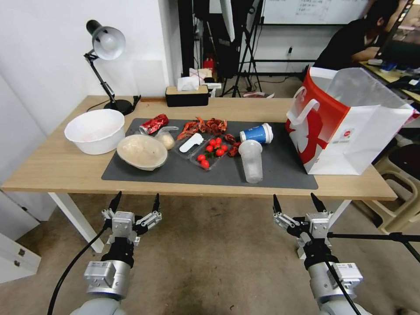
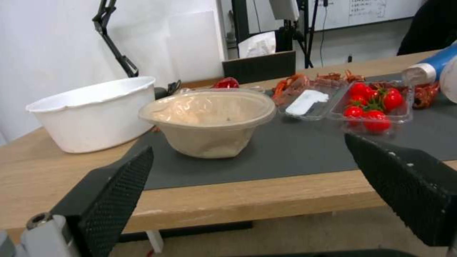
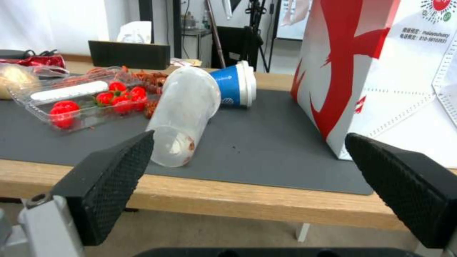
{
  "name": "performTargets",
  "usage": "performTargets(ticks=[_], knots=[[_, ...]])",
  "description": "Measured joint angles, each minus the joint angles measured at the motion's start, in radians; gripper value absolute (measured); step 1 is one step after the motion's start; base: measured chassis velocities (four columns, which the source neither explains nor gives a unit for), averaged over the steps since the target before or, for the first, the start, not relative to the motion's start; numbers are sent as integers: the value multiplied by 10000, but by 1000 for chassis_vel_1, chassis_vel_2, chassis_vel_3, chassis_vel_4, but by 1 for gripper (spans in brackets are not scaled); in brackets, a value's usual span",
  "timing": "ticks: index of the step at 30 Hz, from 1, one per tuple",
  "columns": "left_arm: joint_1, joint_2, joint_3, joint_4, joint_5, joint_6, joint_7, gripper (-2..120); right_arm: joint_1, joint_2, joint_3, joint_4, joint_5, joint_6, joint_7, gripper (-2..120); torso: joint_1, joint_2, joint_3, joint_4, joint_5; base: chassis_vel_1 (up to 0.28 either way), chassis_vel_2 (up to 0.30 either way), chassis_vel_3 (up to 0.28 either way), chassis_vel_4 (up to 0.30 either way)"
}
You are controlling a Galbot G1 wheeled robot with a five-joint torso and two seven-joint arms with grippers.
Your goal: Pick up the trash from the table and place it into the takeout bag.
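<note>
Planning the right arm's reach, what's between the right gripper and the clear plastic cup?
Head view: right gripper, jaws open, hangs before the table; between it and the clear plastic cup lie only the table's front edge and bare dark mat.

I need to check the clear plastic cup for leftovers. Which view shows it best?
The right wrist view: the clear plastic cup lies on its side, closed base toward the camera, reddish specks inside. The head view shows it from above, smaller. The left wrist view catches just an edge.

Each arm ends in a silver-grey cylindrical wrist with a small label plate and black cable. The left pincer (image 1: 135, 202) and right pincer (image 1: 299, 202) have pointed black fingers (image 2: 116, 192) with diamond-textured pads on pale metal brackets.
</note>
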Motion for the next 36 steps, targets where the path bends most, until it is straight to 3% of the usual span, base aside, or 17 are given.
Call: performTargets(ticks=[36], knots=[[-44, -28, -49, 0, -40, 89, 0, 100, 70, -16, 0, -1, 57, -86, 12, 100, 0, 0, 0, 0, 1, 0, 0, 0, 0]])
